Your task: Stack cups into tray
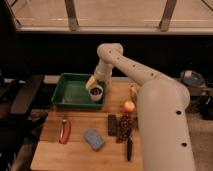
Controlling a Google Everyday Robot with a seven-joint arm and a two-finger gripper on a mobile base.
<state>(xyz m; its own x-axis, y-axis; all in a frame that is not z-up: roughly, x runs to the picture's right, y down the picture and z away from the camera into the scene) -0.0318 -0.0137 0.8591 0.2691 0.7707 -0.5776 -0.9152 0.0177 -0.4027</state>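
A large green tray (70,92) sits at the back left of the wooden table. A small white cup (96,93) with a dark inside stands upright at the tray's right end. My white arm reaches over from the right, and my gripper (95,85) hangs right above the cup, close to its rim. I cannot tell whether it touches the cup. No other cup shows.
An orange fruit (129,106) and a banana (133,91) lie right of the tray. A red-handled tool (64,131), a blue sponge (93,139), a dark block (112,124), grapes (127,125) and a knife (129,147) lie on the table's front half.
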